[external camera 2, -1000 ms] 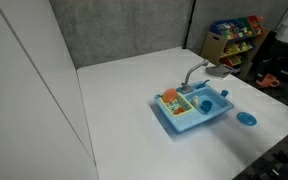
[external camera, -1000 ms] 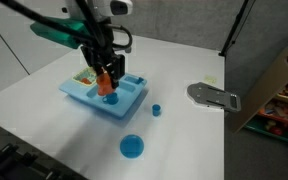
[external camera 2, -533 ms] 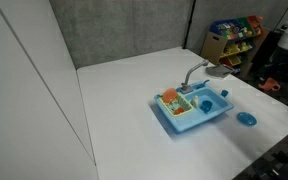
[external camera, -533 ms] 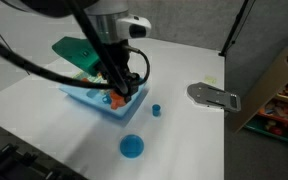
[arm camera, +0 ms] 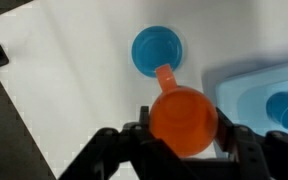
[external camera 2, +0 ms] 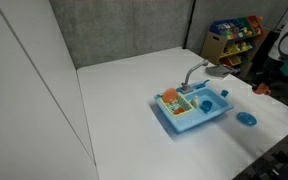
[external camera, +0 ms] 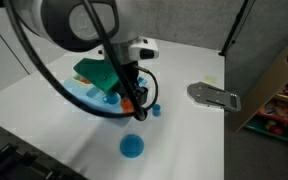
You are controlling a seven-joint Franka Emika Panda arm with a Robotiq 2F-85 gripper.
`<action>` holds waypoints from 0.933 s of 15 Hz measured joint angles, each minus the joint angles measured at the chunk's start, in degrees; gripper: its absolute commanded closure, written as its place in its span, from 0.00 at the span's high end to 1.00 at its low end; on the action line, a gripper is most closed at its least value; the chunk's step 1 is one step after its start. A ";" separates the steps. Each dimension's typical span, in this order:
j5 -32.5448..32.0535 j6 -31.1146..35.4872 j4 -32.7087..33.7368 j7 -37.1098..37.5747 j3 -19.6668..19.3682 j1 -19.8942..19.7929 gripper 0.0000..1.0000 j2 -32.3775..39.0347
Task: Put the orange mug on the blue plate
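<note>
While the gripper (external camera: 136, 101) squeezes the orange mug (arm camera: 184, 120) tight between its two dark fingers, the mug hangs in the air over the white table (external camera: 44, 125). It is just beside the edge of the light-blue toy sink (external camera: 96, 103). It is not on the blue plate (external camera: 132, 147), which lies alone on the table, apart from the mug.

The mug is round, smooth and shiny like plastic. The plate is a thin, flat, bright-blue circle. The sink is a boxy tray with low walls.

Only the wrist view looks straight down on the mug. It shows a finger on each side and a short straight handle (arm camera: 166, 78) sticking out. The handle points at what looks like the blue plate (arm camera: 156, 50), a round thing with a darker ring. On the right a corner of the sink is cut off by the picture's edge, with another blue thing inside that is hard to make out.

In an exterior view the big blurry arm (external camera: 74, 20) hides most of the sink. A flat grey thing (external camera: 212, 96) and a cardboard box (external camera: 274, 85) show there too. In an exterior view the whole sink (external camera 2: 189, 114) shows, with a grey tap (external camera 2: 196, 72) and a shelf of bright toys (external camera 2: 234, 35) behind it. The plate (external camera 2: 246, 119) shows there as well. There the mug is only a tiny orange dot, and the fingers cannot be made out.
</note>
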 measured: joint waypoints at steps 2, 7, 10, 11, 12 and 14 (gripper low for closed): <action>0.58 0.88 1.05 0.00 -0.02 -0.36 0.36 2.09; 1.24 1.21 1.71 -0.02 -0.02 -0.39 0.61 3.72; 1.24 1.21 1.71 -0.02 -0.02 -0.34 0.36 3.72; 1.23 1.43 1.71 0.37 -0.02 -0.26 0.36 3.77; 1.23 1.89 1.71 0.82 -0.03 -0.16 0.36 3.91; 1.19 2.65 1.74 1.82 -0.09 -0.01 0.36 4.61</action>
